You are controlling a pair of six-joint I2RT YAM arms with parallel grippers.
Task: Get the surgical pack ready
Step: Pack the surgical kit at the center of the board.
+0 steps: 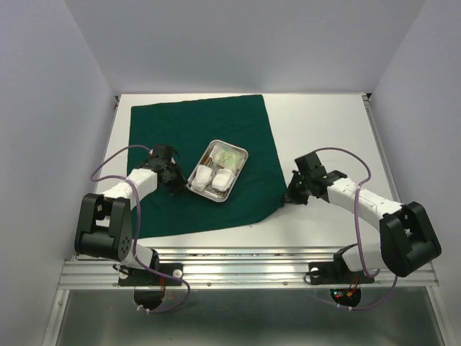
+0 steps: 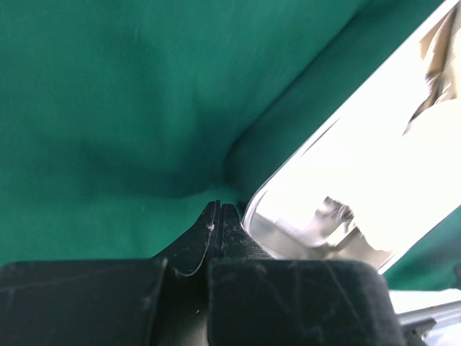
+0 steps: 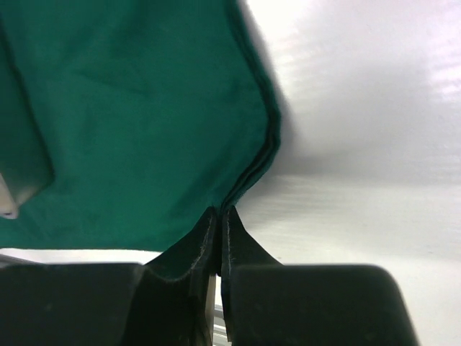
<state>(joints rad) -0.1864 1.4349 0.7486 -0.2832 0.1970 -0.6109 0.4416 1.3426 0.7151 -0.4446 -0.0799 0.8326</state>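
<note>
Left claw [image 2: 220,210] is shut and empty just beside the tray [image 2: 346,187].

dark green drape [image 1: 187,130], silver tray [image 1: 232,146], white gauze [image 1: 223,179]

Right side of the table [image 1: 324,130]: open white top from the cloth [image 1: 194,126] edge across to the right rail.
Middle: the tray [image 1: 244,153] sits on the cloth, heaped with white pads [image 1: 216,176], and blocks any low pass.
Left of the tray: the left gripper [image 1: 171,180] is shut and empty just beside the tray's corner, with hardly a gap.
Cloth's near right corner: the right gripper [image 1: 292,193] is clamped on the hem, with open table beside it.
Back of the cloth: flat, open room.
Around: walls [image 1: 50,108] close off left, right and back.
</note>
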